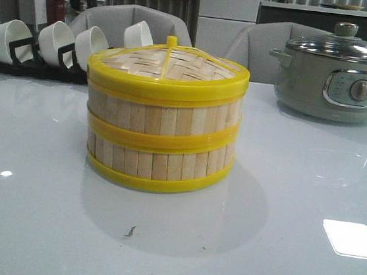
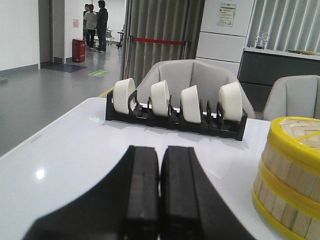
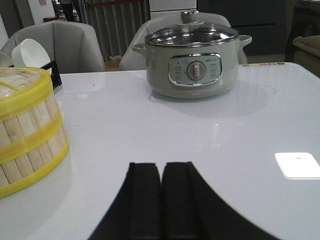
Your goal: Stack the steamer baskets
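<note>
Both our grippers, left point(image 2: 159, 200) and right point(image 3: 161, 205), are pressed together holding nothing, and the steamer baskets point(image 1: 162, 135) already sit stacked mid-table under their lid point(image 1: 170, 66), so we should leave them alone.

We find two steamer baskets point(image 1: 160, 135) stacked upright, lidded, rims aligned, at the table's centre, bamboo slats intact.

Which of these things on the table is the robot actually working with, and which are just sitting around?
Part of the job:
steamer baskets, stacked two high
woven lid on top

Just sitting around:
grey electric pot
white bowls in a black rack
</note>
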`<state>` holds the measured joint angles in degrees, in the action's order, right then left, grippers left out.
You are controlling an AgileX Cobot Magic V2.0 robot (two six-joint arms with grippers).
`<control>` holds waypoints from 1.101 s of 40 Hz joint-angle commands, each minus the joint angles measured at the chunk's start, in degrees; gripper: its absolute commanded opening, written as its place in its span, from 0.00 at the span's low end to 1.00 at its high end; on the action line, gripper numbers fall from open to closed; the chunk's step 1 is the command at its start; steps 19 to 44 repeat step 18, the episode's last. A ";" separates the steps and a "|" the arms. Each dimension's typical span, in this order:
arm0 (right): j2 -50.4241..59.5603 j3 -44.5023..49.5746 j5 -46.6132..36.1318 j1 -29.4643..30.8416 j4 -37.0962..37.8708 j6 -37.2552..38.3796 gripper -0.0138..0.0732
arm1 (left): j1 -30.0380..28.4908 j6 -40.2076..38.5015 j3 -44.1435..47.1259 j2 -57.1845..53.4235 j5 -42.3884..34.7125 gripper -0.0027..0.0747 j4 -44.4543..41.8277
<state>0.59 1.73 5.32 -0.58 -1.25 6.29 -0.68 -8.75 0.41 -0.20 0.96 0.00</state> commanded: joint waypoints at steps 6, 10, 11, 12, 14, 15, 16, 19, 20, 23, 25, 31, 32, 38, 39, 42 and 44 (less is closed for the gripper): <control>1.28 -0.88 -3.15 -0.09 0.45 -0.40 0.25 | -0.09 -0.30 0.02 -0.82 -4.93 0.14 0.00; 1.28 -0.88 -3.15 -0.09 0.45 -0.40 0.25 | -0.09 -0.30 0.02 -0.82 -4.93 0.14 0.00; 1.28 -0.88 -3.15 -0.09 0.45 -0.40 0.25 | -0.09 -0.30 0.02 -0.82 -4.93 0.14 0.00; 1.28 -0.88 -3.15 -0.09 0.45 -0.40 0.25 | -0.09 -0.30 0.02 -0.82 -4.93 0.14 0.00; 1.28 -0.88 -3.15 -0.09 0.45 -0.40 0.25 | -0.09 -0.30 0.02 -0.82 -4.93 0.14 0.00; 1.28 -0.88 -3.15 -0.09 0.45 -0.40 0.25 | -0.09 -0.30 0.02 -0.82 -4.93 0.14 0.00; 1.28 -0.88 -3.15 -0.09 0.45 -0.40 0.25 | -0.09 -0.30 0.02 -0.82 -4.93 0.14 0.00; 1.28 -0.88 -3.15 -0.09 0.45 -0.40 0.25 | -0.09 -0.30 0.02 -0.82 -4.93 0.14 0.00; 1.28 -0.88 -3.15 -0.09 0.45 -0.40 0.25 | -0.09 -0.30 0.02 -0.82 -4.93 0.14 0.00; 1.28 -0.88 -3.15 -0.09 0.45 -0.40 0.25 | -0.09 -0.30 0.02 -0.82 -4.93 0.14 0.00; 1.28 -0.88 -3.15 -0.09 0.45 -0.40 0.25 | -0.09 -0.30 0.02 -0.82 -4.93 0.14 0.00; 1.28 -0.88 -3.15 -0.09 0.45 -0.40 0.25 | -0.09 -0.30 0.02 -0.82 -4.93 0.14 0.00; 1.28 -0.88 -3.15 -0.09 0.45 -0.40 0.25 | -0.09 -0.30 0.02 -0.82 -4.93 0.14 0.00; 1.28 -0.88 -3.15 -0.09 0.45 -0.40 0.25 | -0.09 -0.30 0.02 -0.82 -4.93 0.14 0.00; 1.28 -0.88 -3.15 -0.09 0.45 -0.40 0.25 | -0.09 -0.30 0.02 -0.82 -4.93 0.14 0.00; 1.28 -0.88 -3.15 -0.09 0.45 -0.40 0.25 | -0.09 -0.30 0.02 -0.82 -4.93 0.14 0.00; 1.28 -0.88 -3.15 -0.09 0.45 -0.40 0.25 | -0.09 -0.30 0.02 -0.82 -4.93 0.14 0.00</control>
